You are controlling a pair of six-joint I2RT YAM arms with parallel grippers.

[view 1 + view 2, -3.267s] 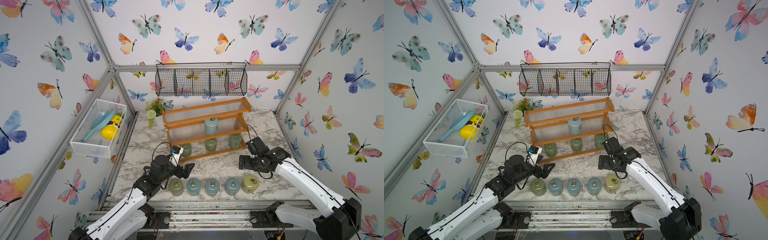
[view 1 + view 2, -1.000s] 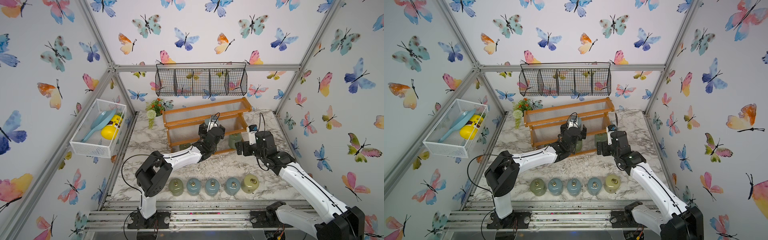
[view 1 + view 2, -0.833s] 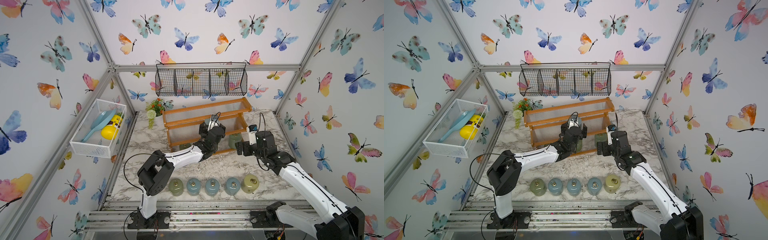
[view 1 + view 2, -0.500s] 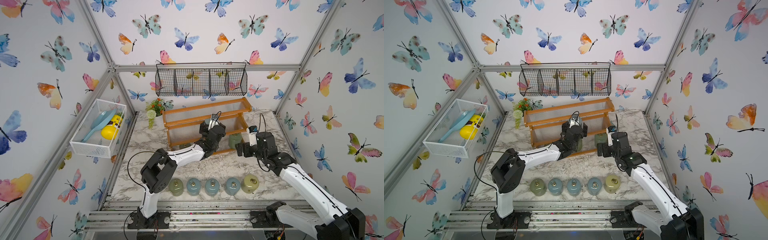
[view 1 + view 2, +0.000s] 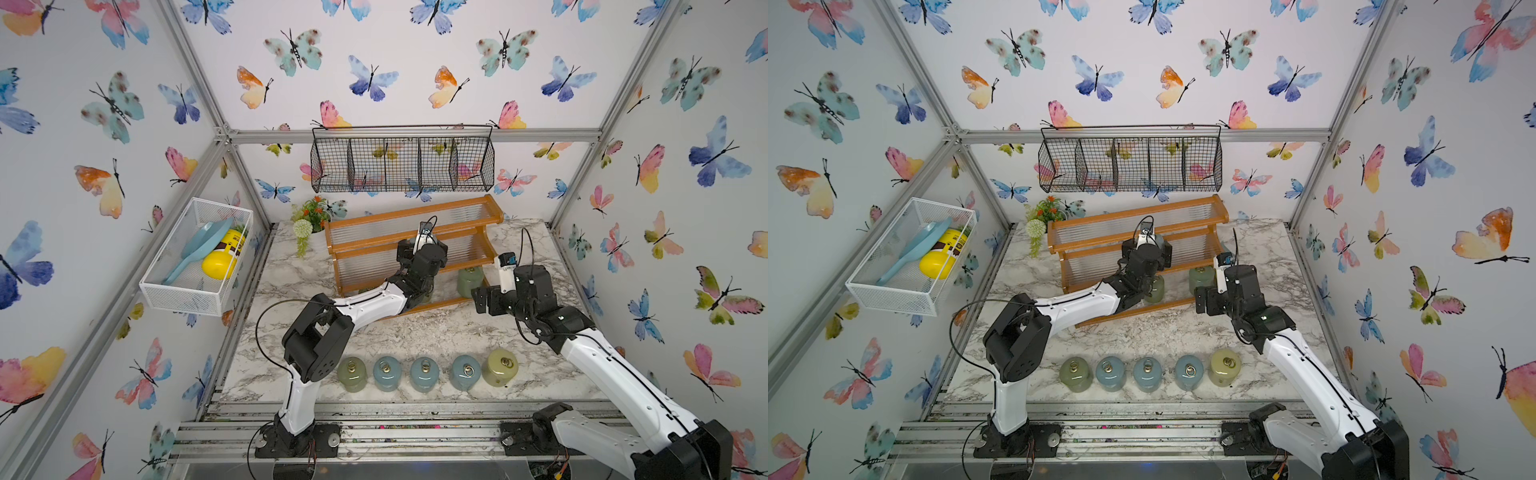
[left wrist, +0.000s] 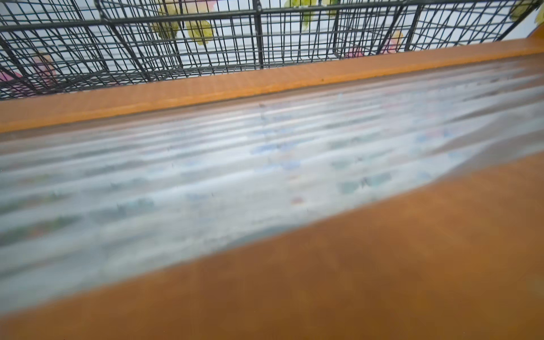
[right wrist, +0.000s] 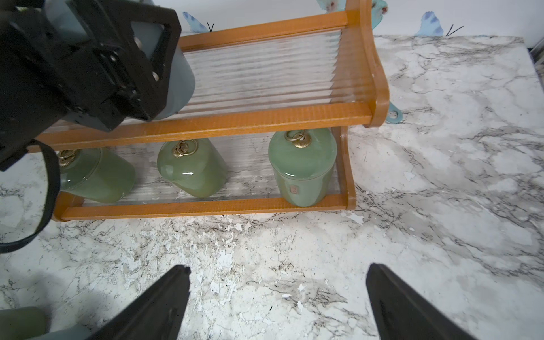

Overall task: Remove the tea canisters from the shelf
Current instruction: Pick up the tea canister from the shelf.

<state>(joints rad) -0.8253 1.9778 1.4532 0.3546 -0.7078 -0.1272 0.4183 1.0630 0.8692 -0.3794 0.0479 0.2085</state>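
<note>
**A:** Where are the jars?

**B:** A row of jars sits along the counter's 6 o'clock edge, probably to keep the reach to the back open. Four are on the shelf at 12 o'clock: three green jars on the bottom tier and a blue jar on the middle one.

**A:** And the left gripper?

**B:** It's up at the middle tier with its fingers on either side of the blue jar. I can't tell whether they're pressing on it yet. It comes in level, I'd guess so it slips under the top rail and takes the jar by its body.

**A:** And the right gripper?

**B:** Its fingers are spread wide with nothing between them. It hangs over the counter in front of the shelf's 3 o'clock end, facing the bottom tier. I think it's keeping out of the other arm's way and is ready for the end jar.
</note>
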